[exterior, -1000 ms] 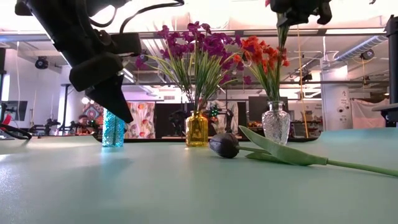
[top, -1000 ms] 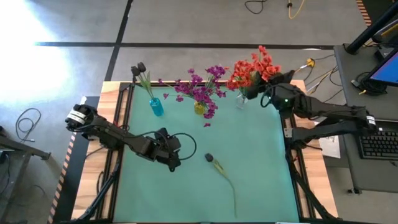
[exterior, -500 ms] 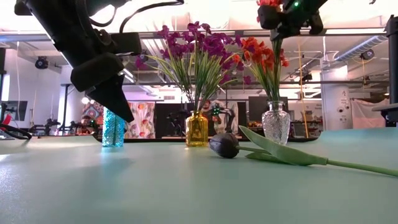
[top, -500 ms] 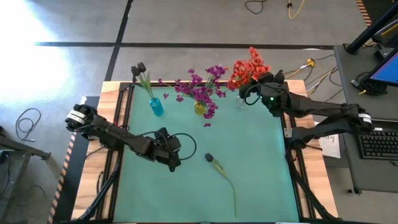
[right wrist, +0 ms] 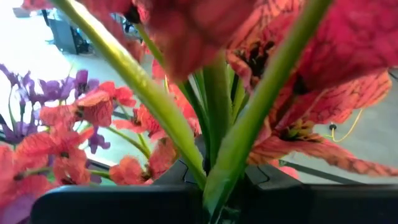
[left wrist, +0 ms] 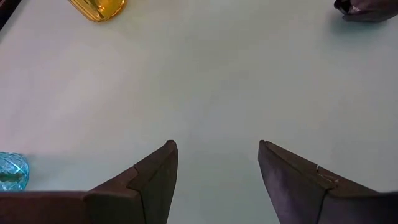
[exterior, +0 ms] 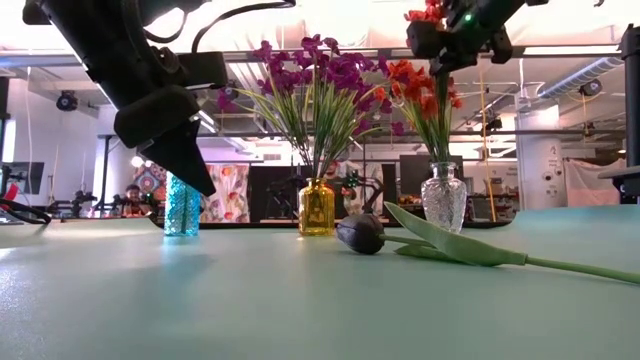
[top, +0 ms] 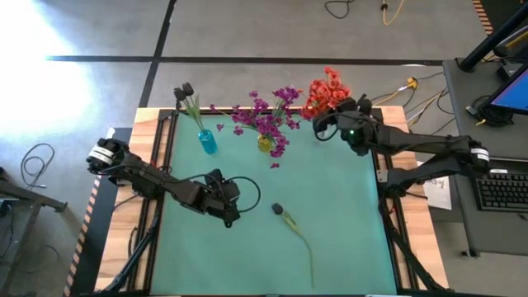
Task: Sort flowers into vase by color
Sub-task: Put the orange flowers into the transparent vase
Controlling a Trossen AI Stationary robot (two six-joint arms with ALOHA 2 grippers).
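Left end effector (top: 233, 216) idle low over the teal desk (top: 346, 223), fingers parted and grasping nothing; blue vase (top: 207, 142) with dark buds, amber vase (top: 265, 143) with purple flowers (top: 268, 120), and a lone dark-budded flower (top: 293, 228) lying flat mid-desk, well apart from any vase. Right end effector (top: 328, 125) clenched on an orange-red flower (top: 323, 92) above the clear glass vase (exterior: 444, 198). Recommended: stem held upright, tip centred over the narrow mouth, lowered slowly clear of the springy green stems and cloth-like petals; glass judged textured and tip-prone.
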